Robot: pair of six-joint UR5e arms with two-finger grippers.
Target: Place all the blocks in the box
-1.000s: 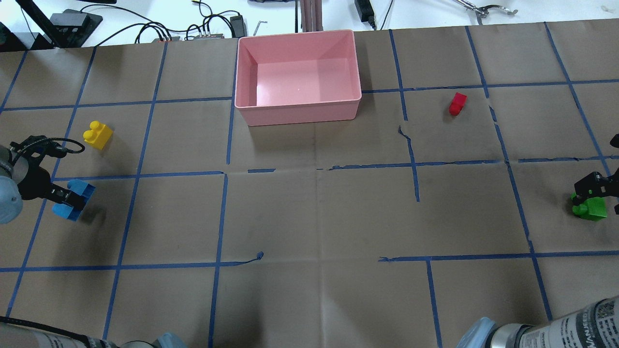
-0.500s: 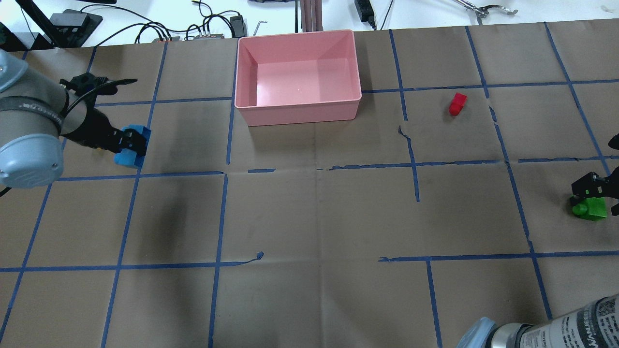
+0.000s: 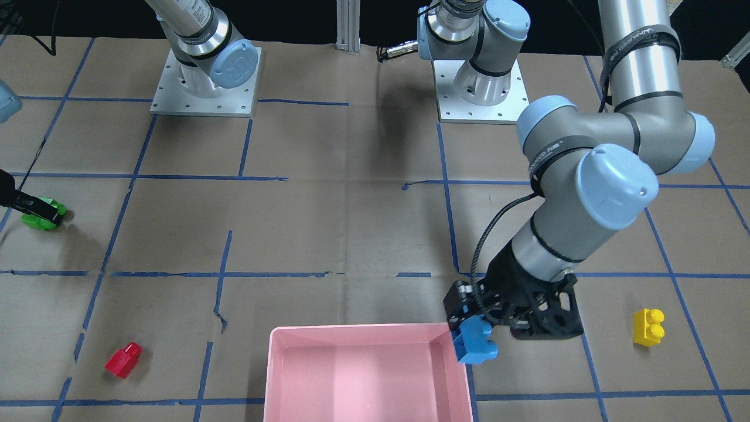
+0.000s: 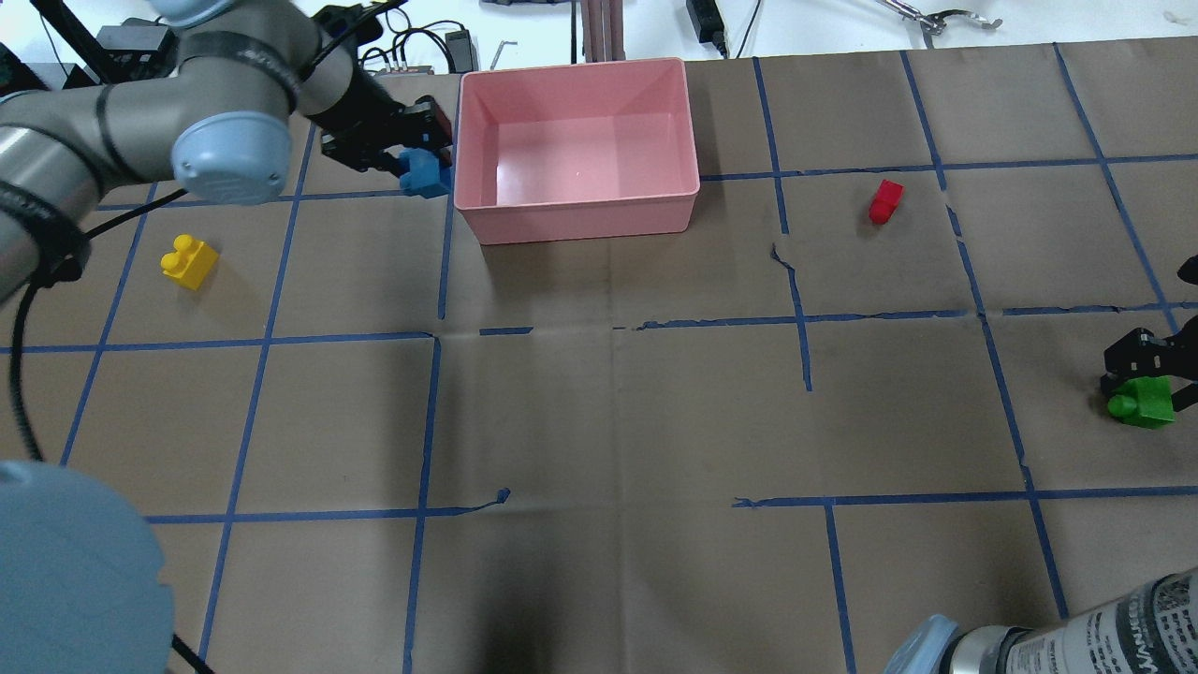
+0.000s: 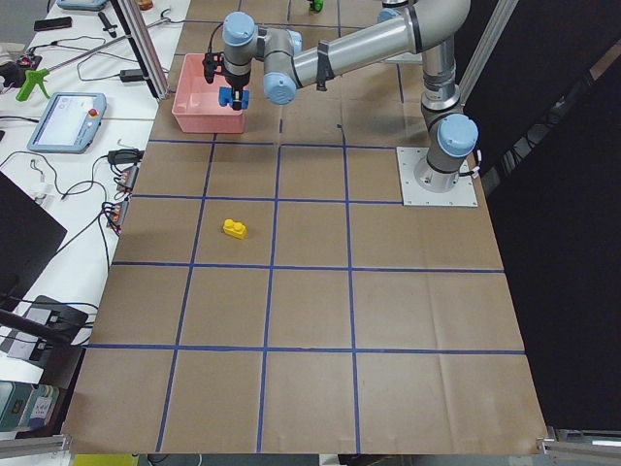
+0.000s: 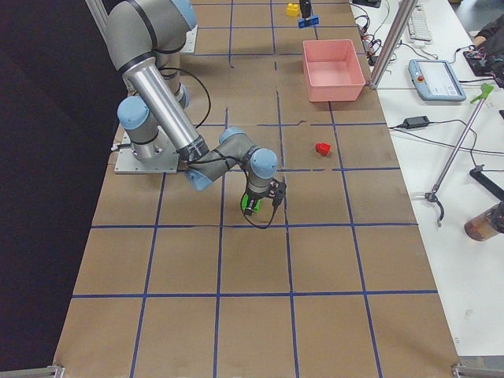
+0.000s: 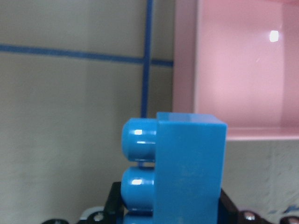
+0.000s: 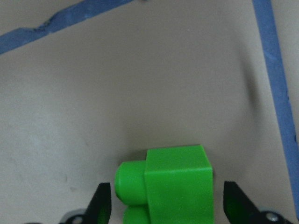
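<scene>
None of the four blocks lies in the box (image 4: 576, 195) yet. The left tool (image 4: 412, 165) is clenched on the blue block (image 4: 424, 176) and holds it clear of the bench (image 4: 608, 421), just outside the box's left wall and above its rim. The coming move turns on that small offset: the box's open inside lies to this tool's right, across the wall, so I judge a short sideways carry over the rim is needed before letting go. In the left wrist view the block's long axis runs along that wall, studs facing away from the box, and it should pass in without turning.

The right tool (image 4: 1144, 367) straddles the green block (image 4: 1146, 404) on the bench at the far right, fingers spread either side with gaps showing, not yet gripping. The red block (image 4: 885, 201) lies well right of the box, nearer the right arm; the yellow block (image 4: 189, 261) lies left, nearer the left arm.

A second ago the blue block hung low over the near left of the bench; it has since been swung up beside the box. The right tool has barely shifted.
</scene>
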